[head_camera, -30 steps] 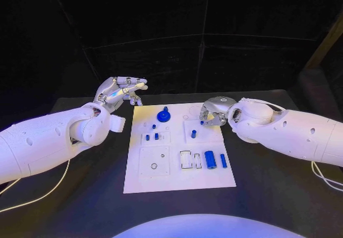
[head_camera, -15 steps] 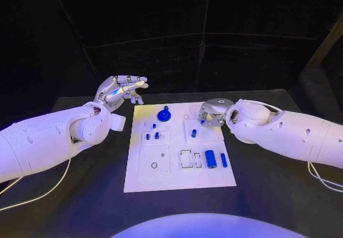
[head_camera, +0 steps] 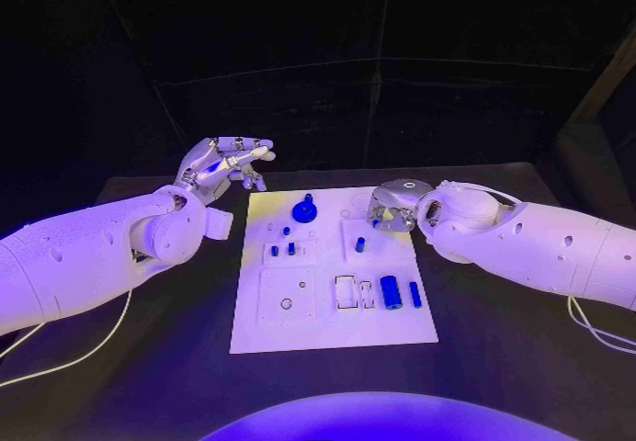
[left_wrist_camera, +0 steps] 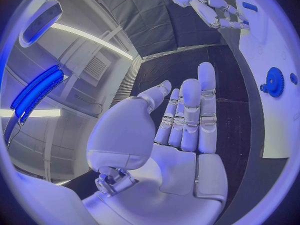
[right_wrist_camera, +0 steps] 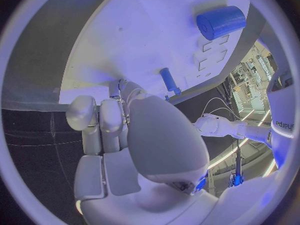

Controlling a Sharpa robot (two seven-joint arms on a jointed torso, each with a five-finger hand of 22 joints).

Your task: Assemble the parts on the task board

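Observation:
The white task board (head_camera: 332, 317) lies mid-table. On it are a blue gear (head_camera: 305, 213), two short pegs (head_camera: 275, 249), a peg (head_camera: 359, 244), a thick blue cylinder (head_camera: 391, 292) and a thin pin (head_camera: 414, 294). My right hand (head_camera: 395, 207) hovers over the board's far right corner with its fingers curled down, and a small blue part (head_camera: 375, 223) shows at its fingertips. The right wrist view has the hand (right_wrist_camera: 125, 135) just short of the peg (right_wrist_camera: 169, 80), with the cylinder (right_wrist_camera: 220, 22) beyond. My left hand (head_camera: 228, 165) is raised off the board's far left corner, palm (left_wrist_camera: 181, 130) bare and fingers straight.
The black table (head_camera: 516, 349) stretches on both sides of the board. White outlined slots (head_camera: 345, 294) sit beside the cylinder, and a square plate with a hole (head_camera: 287, 303) lies on the board's left half. A cable (head_camera: 80, 354) trails under my left arm.
My right hand has edged a little to the left and slightly lower. The left hand has barely shifted.

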